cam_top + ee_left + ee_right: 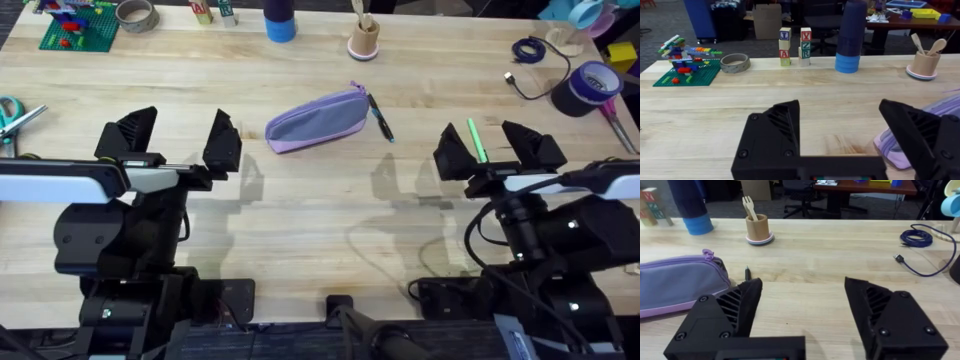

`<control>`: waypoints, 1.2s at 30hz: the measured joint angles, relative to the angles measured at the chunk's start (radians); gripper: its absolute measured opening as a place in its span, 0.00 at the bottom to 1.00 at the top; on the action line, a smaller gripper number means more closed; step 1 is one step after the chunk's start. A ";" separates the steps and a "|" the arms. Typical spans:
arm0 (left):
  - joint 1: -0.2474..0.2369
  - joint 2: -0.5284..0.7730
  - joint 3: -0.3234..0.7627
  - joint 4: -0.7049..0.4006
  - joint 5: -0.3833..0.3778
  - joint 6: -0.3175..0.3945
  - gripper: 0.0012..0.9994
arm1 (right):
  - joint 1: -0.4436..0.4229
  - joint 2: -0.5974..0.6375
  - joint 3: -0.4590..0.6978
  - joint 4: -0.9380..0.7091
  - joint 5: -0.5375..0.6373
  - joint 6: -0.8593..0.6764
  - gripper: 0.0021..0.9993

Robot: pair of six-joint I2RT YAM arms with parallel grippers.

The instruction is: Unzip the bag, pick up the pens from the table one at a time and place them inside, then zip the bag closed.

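The bag (317,120) lies zipped near the middle of the table (300,210), tilted. The black pen (380,118) lies just beside its right end. The green pen (477,140) lies under my right gripper (497,150), which is spread. My left gripper (170,140) is also spread, empty, left of the bag.

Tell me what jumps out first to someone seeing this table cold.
The lilac-and-grey bag lies zipped at mid-table, a black pen right beside its end. The green pen lies under the open right gripper, and the left gripper hangs open left of the bag. Toys, tape and a cable line the table's far edge.
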 joint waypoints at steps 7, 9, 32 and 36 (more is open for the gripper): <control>0.000 0.000 0.000 0.000 0.000 0.002 0.99 | 0.000 0.000 0.000 -0.003 0.000 0.000 1.00; 0.000 0.000 0.000 0.000 0.000 0.002 1.00 | 0.000 0.000 0.000 -0.003 0.000 0.000 1.00; 0.000 0.212 0.465 -0.487 -0.001 -0.103 0.99 | 0.000 0.432 0.604 -0.583 0.032 0.039 1.00; 0.000 0.470 0.700 -0.591 0.010 -0.156 0.99 | 0.000 0.736 0.856 -0.707 0.031 0.021 1.00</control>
